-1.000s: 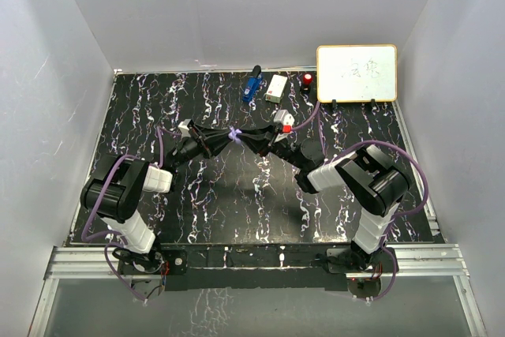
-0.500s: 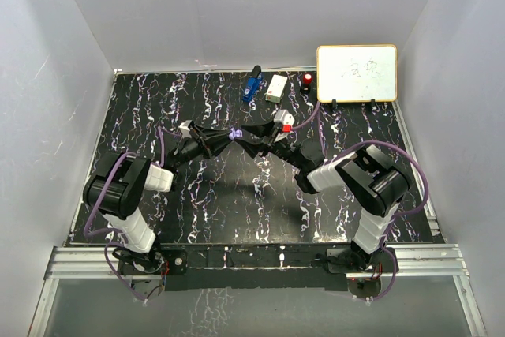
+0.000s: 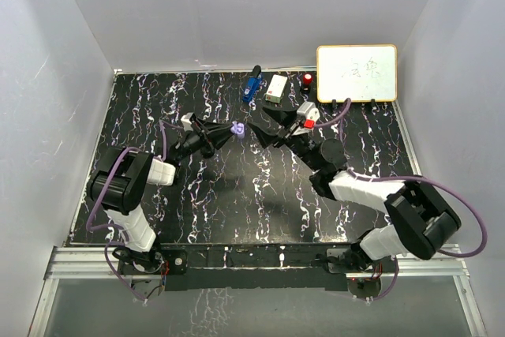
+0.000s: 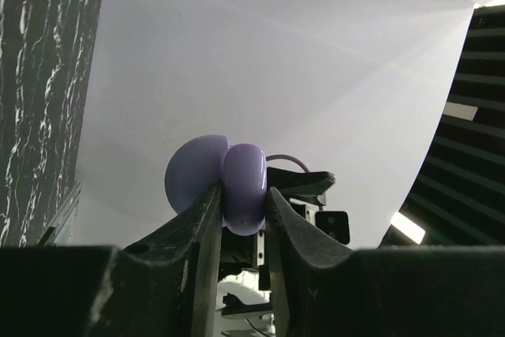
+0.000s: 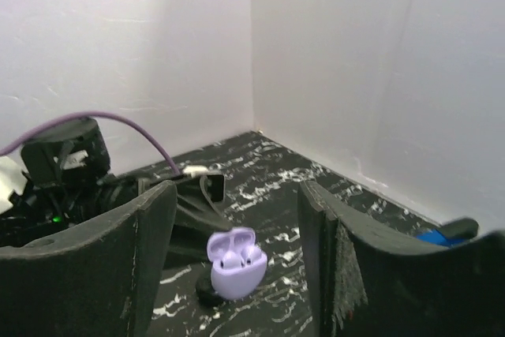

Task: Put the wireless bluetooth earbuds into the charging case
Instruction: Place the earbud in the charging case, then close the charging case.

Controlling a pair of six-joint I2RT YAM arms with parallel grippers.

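seemingly we are near the end; our left gripper (image 4: 243, 196) pinches the lavender case (image 4: 237, 175), lid up, at the middle of the top view; two earbuds (image 5: 240, 258) appear seated in its wells; our right gripper (image 5: 237, 203) stands spread and empty near it on the right; only shutting the lid seems left.

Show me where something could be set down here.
Free: the near-middle table between the arms, the far-left corner, and the patch in front of the whiteboard. Crowded: the far edge with the blue gadget, white box and red-topped item, and the centre, where the left jaws hold the charging case facing the open right jaws.
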